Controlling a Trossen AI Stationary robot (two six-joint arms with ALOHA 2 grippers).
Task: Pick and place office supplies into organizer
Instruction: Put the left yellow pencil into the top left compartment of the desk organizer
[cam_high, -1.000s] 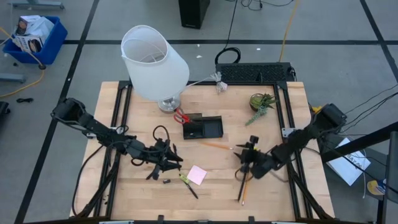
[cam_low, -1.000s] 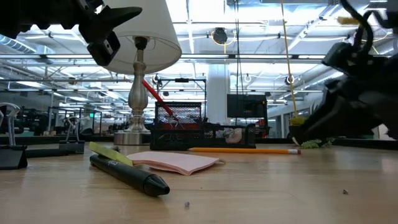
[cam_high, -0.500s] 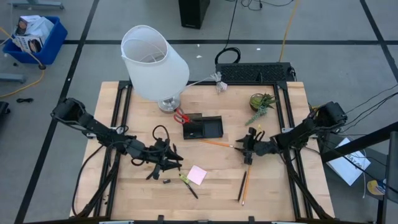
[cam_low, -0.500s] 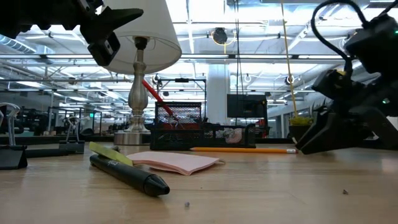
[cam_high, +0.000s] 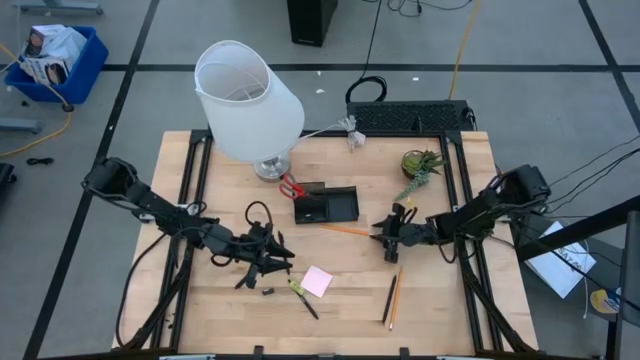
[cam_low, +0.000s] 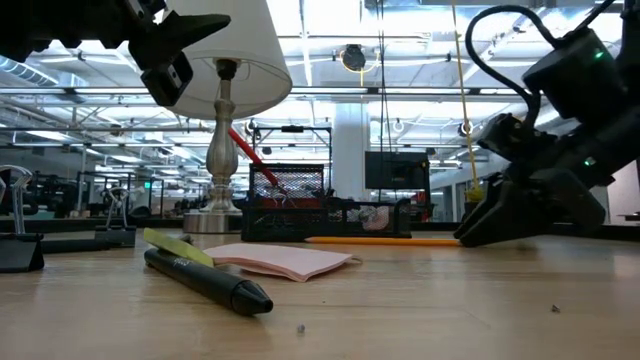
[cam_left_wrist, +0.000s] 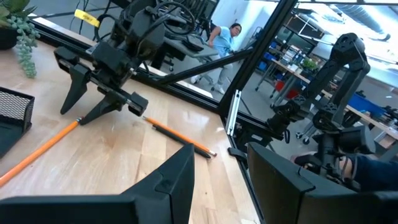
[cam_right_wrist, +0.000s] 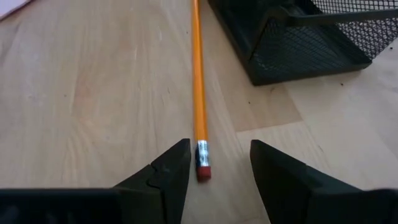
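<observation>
My right gripper (cam_high: 384, 232) (cam_right_wrist: 214, 177) is open and low over the table. Its fingers stand on either side of the eraser end (cam_right_wrist: 202, 169) of an orange pencil (cam_high: 346, 231) (cam_low: 390, 241) that lies flat, without touching it. The black mesh organizer (cam_high: 326, 205) (cam_right_wrist: 298, 43) sits just beyond, with red-handled scissors (cam_high: 291, 186) at its left end. My left gripper (cam_high: 272, 256) (cam_left_wrist: 221, 180) is open and hovers left of the pink sticky pad (cam_high: 317, 281). A yellow-green marker and a black pen (cam_high: 302, 297) lie by the pad. Two more pencils (cam_high: 392, 298) lie near the front edge.
A white-shaded lamp (cam_high: 248, 98) stands at the far left of the table, and a small potted plant (cam_high: 420, 164) at the far right. Tiny black bits (cam_high: 268, 291) lie below my left gripper. People and other equipment show in the room beyond.
My right gripper has moved from above the two near pencils toward the far edge and left. It has come down to the table and turned to point left along the orange pencil, and now straddles the pencil's eraser end. The left arm has kept still.
</observation>
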